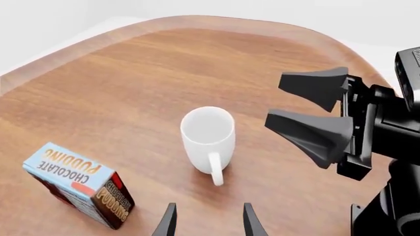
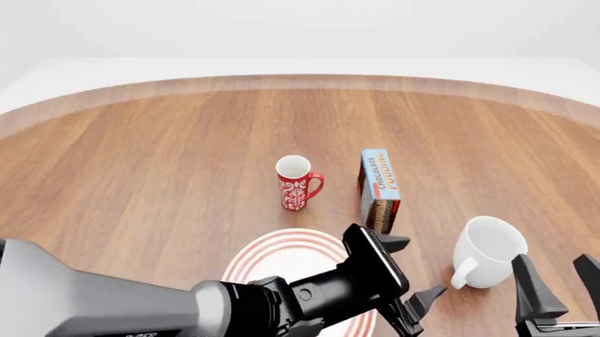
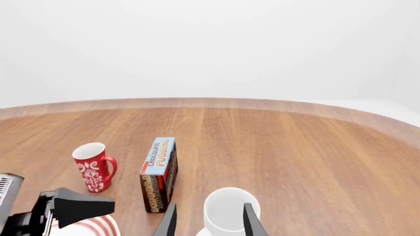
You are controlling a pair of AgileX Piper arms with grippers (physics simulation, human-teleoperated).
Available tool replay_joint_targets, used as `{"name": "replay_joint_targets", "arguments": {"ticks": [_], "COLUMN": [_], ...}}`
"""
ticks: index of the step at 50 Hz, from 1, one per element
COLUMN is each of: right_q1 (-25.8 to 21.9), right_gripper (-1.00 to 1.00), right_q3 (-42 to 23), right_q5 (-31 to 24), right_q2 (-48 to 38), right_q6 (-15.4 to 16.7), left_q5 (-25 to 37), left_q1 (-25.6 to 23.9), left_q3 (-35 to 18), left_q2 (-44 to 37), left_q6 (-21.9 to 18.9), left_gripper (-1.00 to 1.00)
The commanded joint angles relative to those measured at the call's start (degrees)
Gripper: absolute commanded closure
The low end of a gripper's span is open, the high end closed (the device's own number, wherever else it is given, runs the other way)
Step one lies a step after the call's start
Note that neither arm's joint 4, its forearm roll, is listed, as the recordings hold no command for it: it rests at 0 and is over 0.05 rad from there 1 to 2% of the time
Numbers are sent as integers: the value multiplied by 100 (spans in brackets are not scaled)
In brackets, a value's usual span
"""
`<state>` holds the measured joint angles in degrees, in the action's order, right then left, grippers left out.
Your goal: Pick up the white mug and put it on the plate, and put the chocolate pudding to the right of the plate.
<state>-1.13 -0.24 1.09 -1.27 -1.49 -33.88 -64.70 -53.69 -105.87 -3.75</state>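
The white mug [image 2: 487, 261] stands upright at the near right of the table, handle toward the arms. My right gripper [image 2: 560, 288] is open just in front and right of it, its fingertips short of the mug [image 3: 226, 209]. My left gripper [image 2: 412, 270] is open too, reaching across the plate [image 2: 281, 260] toward the mug [image 1: 208, 135] with a gap between. The chocolate pudding [image 2: 379, 181] stands on an edge, blue face up, beyond the plate's right side. The left arm covers much of the plate. In the left wrist view the right gripper [image 1: 276, 102] shows with its jaws apart.
A red mug with a white pattern [image 2: 298, 182] stands left of the pudding, just beyond the plate. The round wooden table's far edge [image 2: 300, 81] curves across the back, and bare wood lies to the left and far right.
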Motion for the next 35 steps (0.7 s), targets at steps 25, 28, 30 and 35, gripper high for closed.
{"name": "replay_joint_targets", "arguments": {"ticks": [25,28,30,35], "right_q1": [11,12,13,14], "right_gripper": [-100,-100,-100,-100], "right_q3": [-8,-11,-12,-10], "right_q5": [-118,-119,-115,-73], "right_q2": [100,98,91,45], "right_q6": [-50,-53,-55,-57], "left_q5": [230,266,283,309], "left_q1": [-60,-51,-43,-21], "left_q3": [-546,-608,-642,-744], "left_q2": [-323,-345,-348,-414], "left_q6": [-40,-47,-50,-49], "left_gripper": [-100,-100,-100,-100]}}
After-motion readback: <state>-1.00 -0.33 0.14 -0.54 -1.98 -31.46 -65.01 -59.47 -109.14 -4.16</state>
